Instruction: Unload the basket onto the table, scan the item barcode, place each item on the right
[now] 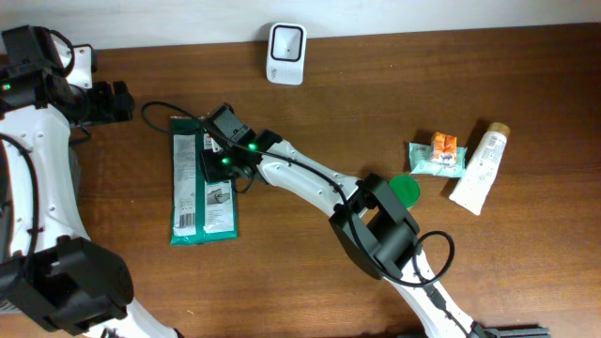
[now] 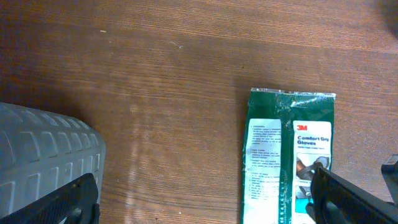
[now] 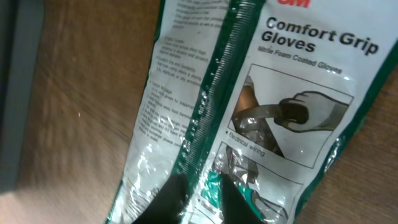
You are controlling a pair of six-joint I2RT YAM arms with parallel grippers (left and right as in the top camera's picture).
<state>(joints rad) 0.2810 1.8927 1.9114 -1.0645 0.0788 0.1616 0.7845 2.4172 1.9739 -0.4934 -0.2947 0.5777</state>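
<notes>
The item is a green and white pack of Comfort Grip gloves (image 1: 192, 202), lying flat at the table's left with its printed face up. My right gripper (image 1: 221, 160) reaches across onto the pack's upper right part. In the right wrist view its two dark fingertips (image 3: 171, 199) are still closing over the shiny film of the pack (image 3: 280, 93), so that gripper (image 3: 202, 199) is not yet shut on it. My left gripper (image 1: 117, 101) sits at the far left, apart from the pack, and is wide open (image 2: 205, 199) over bare wood. The pack's top end (image 2: 273, 155) shows beside its right finger.
A white scanner-like device (image 1: 285, 53) stands at the table's back edge. On the right lie a small teal and orange packet (image 1: 438, 156), a white tube (image 1: 481, 169) and a green disc (image 1: 406, 190). A grey ribbed body (image 2: 43, 162) fills the left wrist view's lower left.
</notes>
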